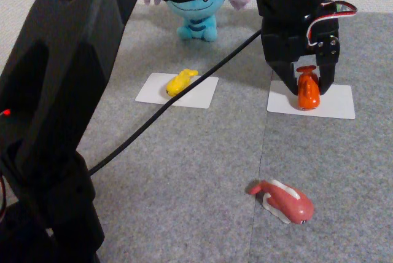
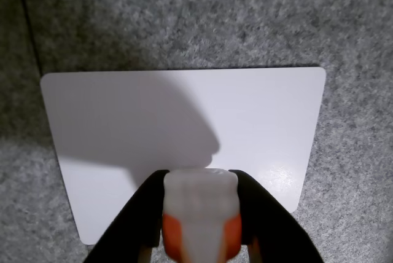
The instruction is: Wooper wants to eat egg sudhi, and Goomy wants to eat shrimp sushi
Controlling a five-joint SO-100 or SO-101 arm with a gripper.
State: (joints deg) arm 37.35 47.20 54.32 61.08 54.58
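Orange shrimp sushi [image 1: 307, 93] sat clamped between the gripper [image 1: 306, 94] fingers.
It rested on a white card [image 1: 336, 104]; egg sudhi [image 1: 180, 82] lay on another card [image 1: 199, 94].

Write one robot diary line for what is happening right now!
gripper: shut on shrimp sushi | place: over right white card in fixed view | egg sudhi: on left white card before Wooper | red toy: on carpet

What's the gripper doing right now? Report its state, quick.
Gripper: shut on the shrimp sushi, over the right white card.
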